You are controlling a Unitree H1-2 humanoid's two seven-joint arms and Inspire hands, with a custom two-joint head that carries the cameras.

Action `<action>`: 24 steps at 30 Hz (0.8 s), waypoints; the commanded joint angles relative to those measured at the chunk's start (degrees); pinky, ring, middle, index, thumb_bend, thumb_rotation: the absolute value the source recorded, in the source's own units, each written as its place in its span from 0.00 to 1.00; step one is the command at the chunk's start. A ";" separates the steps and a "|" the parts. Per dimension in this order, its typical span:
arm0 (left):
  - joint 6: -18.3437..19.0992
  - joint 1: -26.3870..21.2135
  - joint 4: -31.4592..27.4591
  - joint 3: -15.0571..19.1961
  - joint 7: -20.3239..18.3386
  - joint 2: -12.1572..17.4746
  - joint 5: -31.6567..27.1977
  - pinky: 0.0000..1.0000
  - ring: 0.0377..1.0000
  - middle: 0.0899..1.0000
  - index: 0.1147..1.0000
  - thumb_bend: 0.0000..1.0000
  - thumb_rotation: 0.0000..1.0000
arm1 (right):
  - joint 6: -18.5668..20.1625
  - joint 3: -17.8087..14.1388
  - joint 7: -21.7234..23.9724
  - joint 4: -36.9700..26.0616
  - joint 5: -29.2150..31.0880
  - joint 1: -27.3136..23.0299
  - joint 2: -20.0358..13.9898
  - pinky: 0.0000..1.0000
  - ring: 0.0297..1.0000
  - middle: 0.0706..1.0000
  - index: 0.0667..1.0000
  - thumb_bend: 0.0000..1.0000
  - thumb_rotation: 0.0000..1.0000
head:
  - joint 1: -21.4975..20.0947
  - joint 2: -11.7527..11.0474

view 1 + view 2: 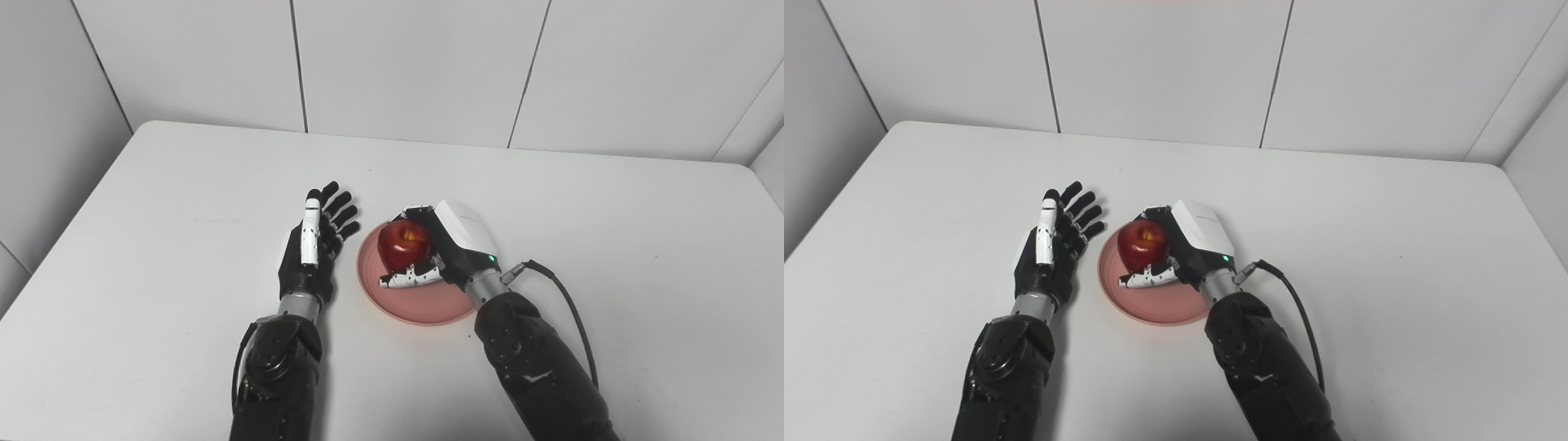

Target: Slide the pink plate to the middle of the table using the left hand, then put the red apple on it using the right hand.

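A pink plate (422,300) lies near the middle of the white table. My right hand (450,245) is over the plate and shut on the red apple (403,244), fingers wrapped behind it and the thumb under its front. I cannot tell whether the apple touches the plate. My left hand (315,242) is open and empty, fingers stretched forward, just left of the plate's rim and apart from it. The same scene shows in the right eye view, with the apple (1144,244) over the plate (1157,303).
The white table (184,202) meets grey wall panels at the back and both sides. A black cable (569,306) runs from my right wrist along the forearm.
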 commanded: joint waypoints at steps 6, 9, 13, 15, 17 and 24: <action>0.45 -1.48 -0.40 0.04 0.45 -0.42 -0.12 0.83 0.84 0.85 0.83 0.43 1.00 | -3.36 -0.08 -1.66 0.60 -0.07 -1.10 0.39 0.31 0.37 0.44 0.45 0.51 0.13 | -0.16 0.15; 0.62 -1.51 -0.47 0.02 0.56 -0.42 0.01 0.83 0.84 0.85 0.83 0.43 1.00 | -3.45 -0.07 -1.88 0.98 -0.22 -1.03 0.33 0.31 0.37 0.44 0.45 0.51 0.13 | -0.30 0.22; 0.44 -1.53 -0.33 0.09 0.42 -0.44 -0.22 0.84 0.84 0.85 0.83 0.43 1.00 | -3.96 0.01 -2.50 1.48 -0.65 -1.01 0.23 0.31 0.38 0.44 0.45 0.51 0.13 | -0.41 0.23; 0.20 -1.48 -0.26 -0.02 0.28 -0.32 -0.11 0.84 0.84 0.85 0.83 0.43 1.00 | -3.90 0.01 -2.64 1.42 -0.73 -0.97 0.24 0.31 0.37 0.44 0.45 0.51 0.13 | -0.41 0.23; 0.09 -1.40 -0.25 -0.12 0.04 -0.16 -0.11 0.84 0.85 0.85 0.84 0.43 1.00 | -3.91 0.04 -2.93 1.34 -0.93 -0.93 0.21 0.30 0.37 0.43 0.45 0.51 0.13 | -0.41 0.23; 0.37 -1.55 -0.31 0.11 0.23 -0.25 -0.30 0.84 0.85 0.85 0.83 0.43 1.00 | -2.52 -0.12 -2.92 0.75 -1.52 -0.87 0.39 0.31 0.38 0.45 0.45 0.52 0.14 | -0.69 0.37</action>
